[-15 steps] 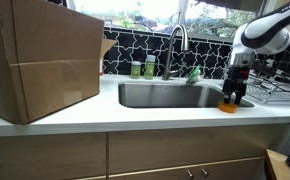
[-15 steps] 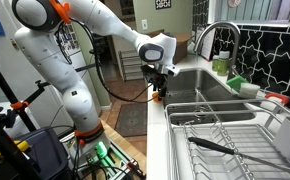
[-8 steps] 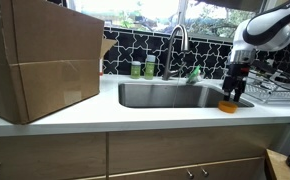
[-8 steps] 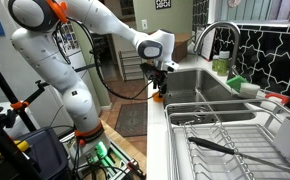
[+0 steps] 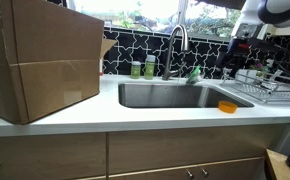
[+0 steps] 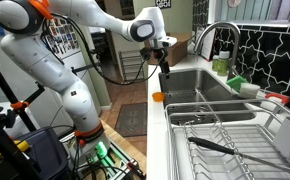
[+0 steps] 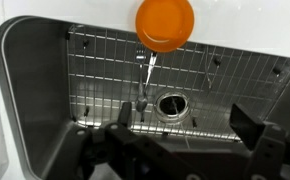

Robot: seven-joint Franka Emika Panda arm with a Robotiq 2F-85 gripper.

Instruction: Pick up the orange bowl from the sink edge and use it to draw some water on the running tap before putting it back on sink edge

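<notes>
The orange bowl [image 5: 227, 106] sits upright on the white sink edge [image 5: 185, 114] at the front corner of the steel basin; it also shows in an exterior view [image 6: 158, 97] and at the top of the wrist view [image 7: 165, 22]. My gripper [image 6: 166, 66] hangs well above the bowl, open and empty. In the wrist view its two fingers [image 7: 185, 125] are spread wide over the basin's wire grid and drain [image 7: 171, 103]. In an exterior view it is a little above mid-height. The arched tap [image 5: 178, 40] stands behind the basin and shows in both exterior views [image 6: 217, 32].
A large cardboard box [image 5: 40, 60] stands on the counter beside the basin. Two green bottles [image 5: 142, 68] and a green item [image 5: 194, 73] sit by the tap. A wire dish rack [image 6: 220, 140] holding a dark utensil is just past the bowl.
The gripper has moved away from the orange bowl on the sink edge, up and a little sideways, well clear of it. The bowl stays where it was.
</notes>
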